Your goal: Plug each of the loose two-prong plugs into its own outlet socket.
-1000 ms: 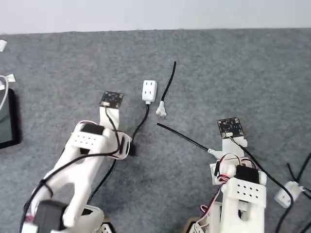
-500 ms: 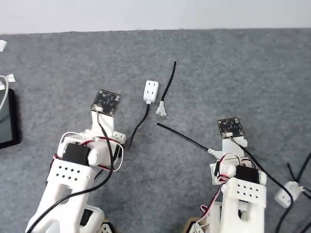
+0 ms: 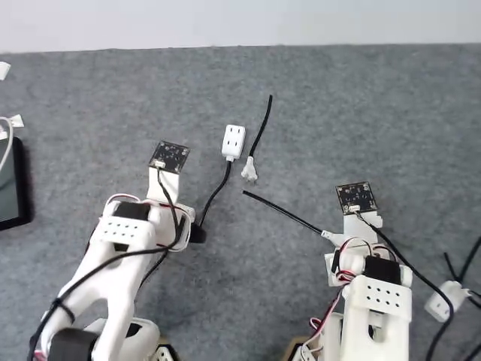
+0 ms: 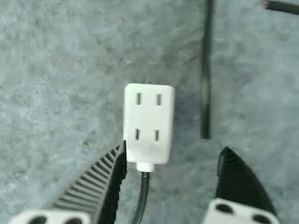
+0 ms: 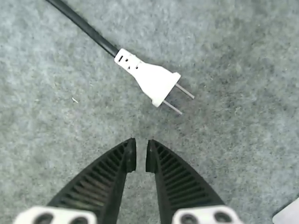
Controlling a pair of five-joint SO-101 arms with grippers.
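A white outlet socket (image 4: 148,123) with two pairs of slots lies flat on the grey carpet, its black cord trailing back between my left gripper's fingers. My left gripper (image 4: 170,161) is open, its tips on either side of the socket's cord end without touching it. In the high view the socket (image 3: 232,141) lies just ahead of the left arm, and a small white plug (image 3: 249,171) on a black cord lies beside it. A second white two-prong plug (image 5: 149,80) lies just in front of my right gripper (image 5: 140,155), which is shut on nothing.
A dark flat device (image 3: 11,184) sits at the table's left edge. Another white plastic piece (image 3: 443,297) with black cords lies at the far right. A loose black cord end (image 4: 205,70) runs beside the socket. Bare carpet stretches toward the back wall.
The left arm's body swung left and then back right, with its wrist staying near the socket. The right arm, the plugs and the socket have not moved.
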